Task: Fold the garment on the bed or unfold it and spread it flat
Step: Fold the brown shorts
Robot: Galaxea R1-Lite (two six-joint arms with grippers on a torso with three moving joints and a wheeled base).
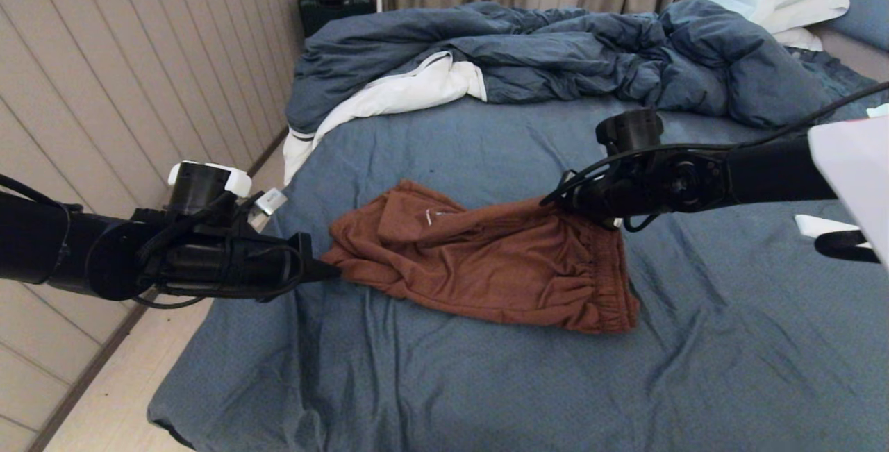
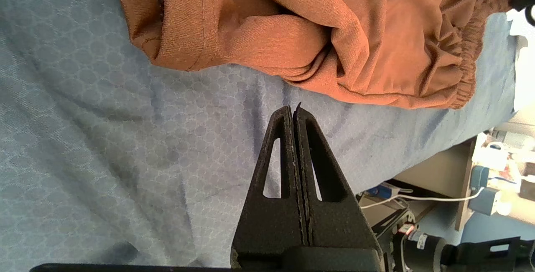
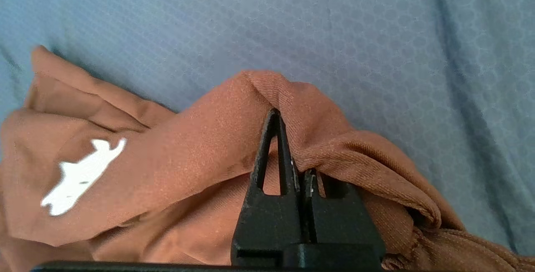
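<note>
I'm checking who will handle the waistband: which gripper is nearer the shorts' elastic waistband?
Right. The right gripper is shut on the shorts beside the waistband; the left gripper sits shut at the opposite leg end, gripping nothing.

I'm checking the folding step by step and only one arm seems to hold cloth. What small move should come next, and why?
Probably open the left gripper and ease it forward onto the near edge of the garment. Its jaws are shut on nothing, with bare bed sheet between them and the cloth, while the right gripper already pinches a raised fold. The shorts lie bunched, so spreading likely needs both ends held.
</note>
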